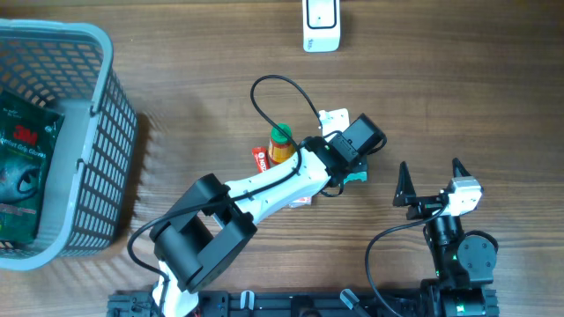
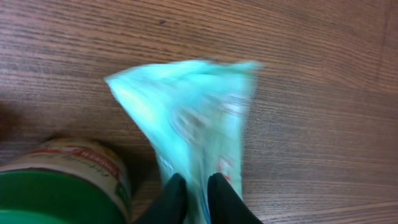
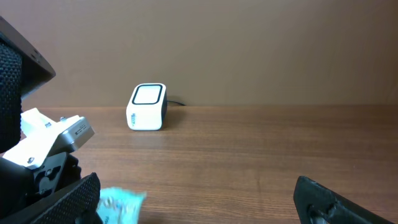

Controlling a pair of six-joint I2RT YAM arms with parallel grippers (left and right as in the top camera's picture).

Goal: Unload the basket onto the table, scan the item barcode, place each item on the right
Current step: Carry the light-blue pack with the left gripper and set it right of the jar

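Note:
A crumpled teal packet (image 2: 193,112) hangs blurred over the wooden table, its lower edge pinched between the two dark fingers of my left gripper (image 2: 198,186), which stand only a sliver apart. From overhead the packet (image 1: 357,178) peeks out under the left gripper (image 1: 351,169) at mid-table. The white barcode scanner (image 1: 321,25) stands at the far edge, and the right wrist view shows this scanner (image 3: 147,107) with its window facing the camera. My right gripper (image 1: 432,180) is wide open and holds nothing, to the right of the packet (image 3: 121,204).
A bottle with a green cap (image 1: 280,145) stands just left of the left gripper, close to the packet (image 2: 68,180). A small red packet (image 1: 262,158) lies beside it. A grey mesh basket (image 1: 97,132) holding packaged goods fills the left side.

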